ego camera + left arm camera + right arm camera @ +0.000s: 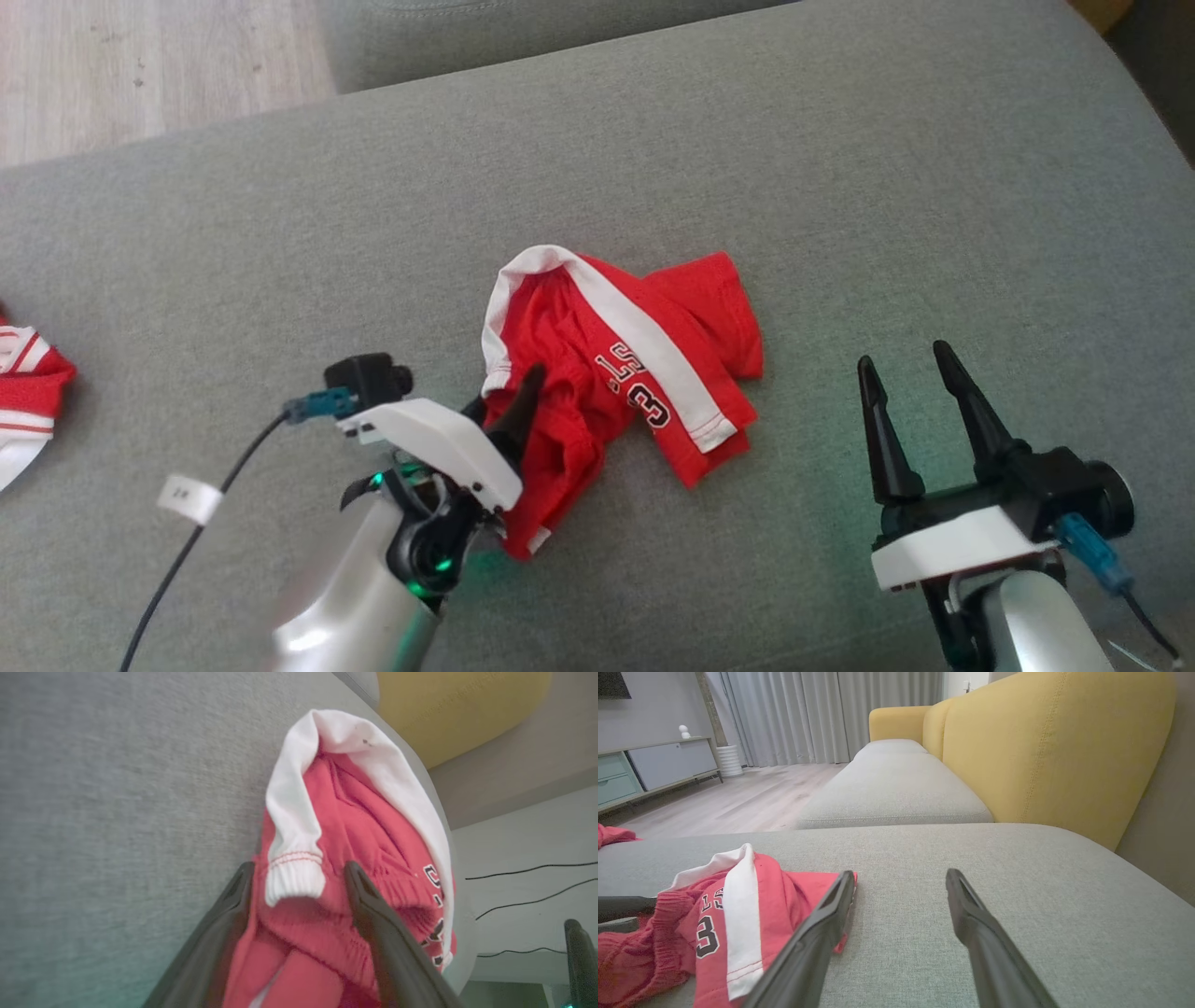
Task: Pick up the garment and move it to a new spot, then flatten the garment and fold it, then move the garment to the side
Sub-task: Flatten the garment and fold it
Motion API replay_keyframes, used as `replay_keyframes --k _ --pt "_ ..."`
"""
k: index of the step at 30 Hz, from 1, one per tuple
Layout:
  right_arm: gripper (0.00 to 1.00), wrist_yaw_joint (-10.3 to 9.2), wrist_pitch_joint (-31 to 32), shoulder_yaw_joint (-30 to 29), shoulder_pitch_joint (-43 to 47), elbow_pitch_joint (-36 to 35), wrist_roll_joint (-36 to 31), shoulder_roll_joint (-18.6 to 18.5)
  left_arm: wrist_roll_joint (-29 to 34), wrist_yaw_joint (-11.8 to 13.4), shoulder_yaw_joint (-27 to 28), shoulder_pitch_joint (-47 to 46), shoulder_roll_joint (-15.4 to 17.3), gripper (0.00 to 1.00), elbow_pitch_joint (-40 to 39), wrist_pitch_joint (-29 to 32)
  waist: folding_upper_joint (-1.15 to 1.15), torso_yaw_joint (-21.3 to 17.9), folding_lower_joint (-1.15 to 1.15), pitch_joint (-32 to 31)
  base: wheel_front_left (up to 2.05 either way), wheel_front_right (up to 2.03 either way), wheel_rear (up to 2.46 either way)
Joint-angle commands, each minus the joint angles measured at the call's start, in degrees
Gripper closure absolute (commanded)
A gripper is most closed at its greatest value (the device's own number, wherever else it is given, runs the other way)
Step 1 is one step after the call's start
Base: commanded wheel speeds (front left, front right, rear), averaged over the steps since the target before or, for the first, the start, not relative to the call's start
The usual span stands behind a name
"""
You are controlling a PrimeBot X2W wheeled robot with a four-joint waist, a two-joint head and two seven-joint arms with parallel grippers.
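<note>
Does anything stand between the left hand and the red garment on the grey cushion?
Nothing visible does. The left hand is open, and a fold of the red garment lies between its fingers.

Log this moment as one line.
left hand: open, fingers around edge of red garment | right hand: open, apart from it | surface: grey cushion
</note>
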Motion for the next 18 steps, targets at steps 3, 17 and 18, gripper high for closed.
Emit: replay_keyframes --k 3,17,18 --pt "0.0 -0.04 -0.4 1.8 -2.4 -2.0 0.3 -0.3 2.3 -0.8 -0.5 -3.2 1.0 1.0 -1.2 -2.6 0.0 -0.2 0.0 -0.3 0.0 0.0 0.0" --pt "0.0 -0.04 -0.4 1.4 -0.7 -2.1 0.2 -0.3 22.8 2.5 -6.3 -12.4 11.7 1.0 -3.0 -19.3 0.0 -0.9 0.0 -3.0 0.0 0.0 0.0" --pt "0.0 -0.04 -0.4 1.1 -0.2 -2.2 0.1 -0.3 23.9 2.2 -7.6 -11.6 12.5 1.0 -4.2 -19.0 0.0 -0.7 0.0 -3.3 0.0 0.0 0.0"
